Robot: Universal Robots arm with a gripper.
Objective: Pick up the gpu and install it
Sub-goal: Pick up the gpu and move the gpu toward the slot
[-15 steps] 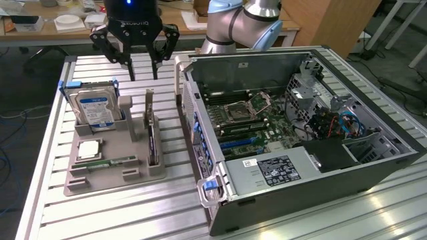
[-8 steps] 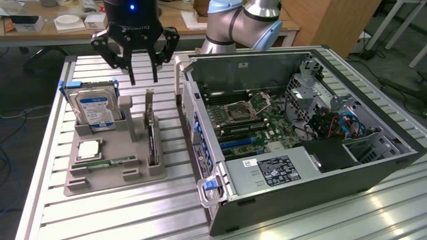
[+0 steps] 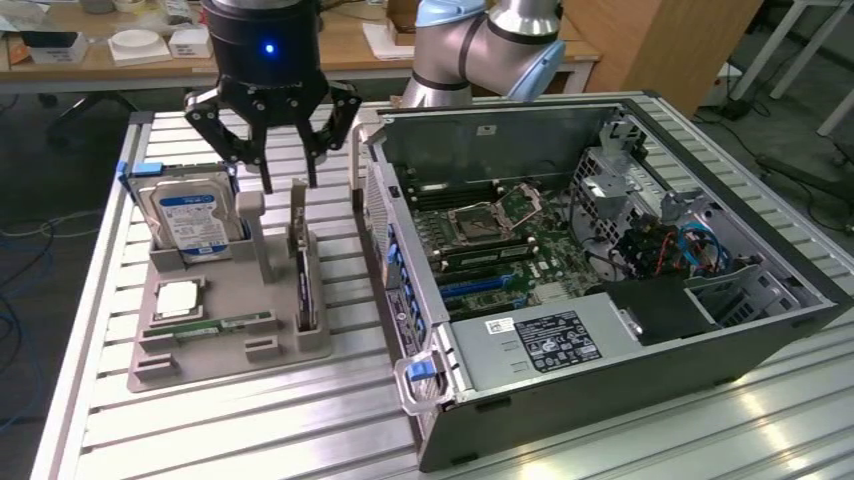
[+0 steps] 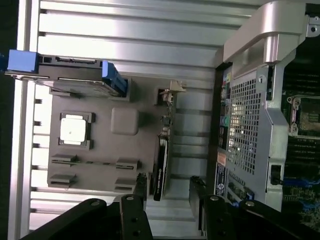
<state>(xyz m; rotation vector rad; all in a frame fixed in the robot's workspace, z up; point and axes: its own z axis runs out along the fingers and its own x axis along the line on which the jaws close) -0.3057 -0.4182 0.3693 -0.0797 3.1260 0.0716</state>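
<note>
Hanging in the upper left of the exterior view, the gripper is holding its fingers apart with nothing between them. It is pointing straight down over the back of the grey parts holder, and I judge that stance suits a thin card that has to be taken by its two faces from above. In the wrist view the gripper is framing the card's line, one finger to each side, apparently above it rather than touching.

At the exterior view's left, the blue-and-white hard drive is standing upright in its slot at the holder's rear. In front of it the square processor is lying flat in a recess, with the narrow memory stick just beside it. Each part is sitting in its own pocket, probably so that it stays put and presents a known face.

Towards the right edge of the holder, the gpu is standing on its long edge in a narrow groove, running from front to back with its top edge free. The wrist view is showing the gpu edge-on as a dark strip. It is not yet lifted, so the pick is not made.

Right of the holder, filling the middle and right of the exterior view, the computer case is lying on its side on the slatted table. Its panel is off, leaving the motherboard facing up, so the slots can be reached from above.
</note>
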